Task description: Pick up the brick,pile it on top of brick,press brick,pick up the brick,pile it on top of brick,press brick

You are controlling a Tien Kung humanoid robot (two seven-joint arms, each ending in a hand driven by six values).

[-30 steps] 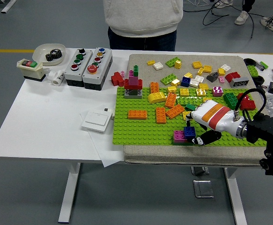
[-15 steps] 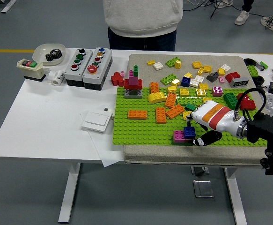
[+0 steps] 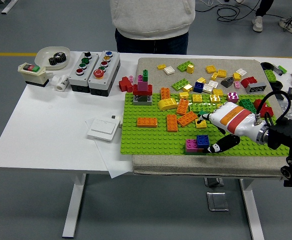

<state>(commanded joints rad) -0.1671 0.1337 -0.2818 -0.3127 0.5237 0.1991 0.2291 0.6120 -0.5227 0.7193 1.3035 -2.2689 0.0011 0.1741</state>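
Observation:
A blue brick [image 3: 203, 140] sits on the right end of a magenta brick [image 3: 191, 145] near the front edge of the green baseplate [image 3: 151, 137]. My right hand [image 3: 209, 132] hovers just right of and above this pair, open and holding nothing. Its thumb [image 3: 221, 146] lies low beside the blue brick, and its fingertips [image 3: 202, 119] reach toward a yellow brick [image 3: 201, 123]. Further back on the plate stands a small stack of red, purple and green bricks [image 3: 143, 90]. My left arm is out of view.
Orange bricks [image 3: 178, 117] and many loose coloured bricks [image 3: 211, 80] lie on the plate and grey mat. Left of the plate are a white switch [image 3: 103, 129], two button boxes [image 3: 94, 70], and a bowl with a gear [image 3: 53, 56]. A person [image 3: 153, 25] stands at the far side.
My right hand has drawn back to the right and slightly up, off the blue brick, which stays on the magenta one.

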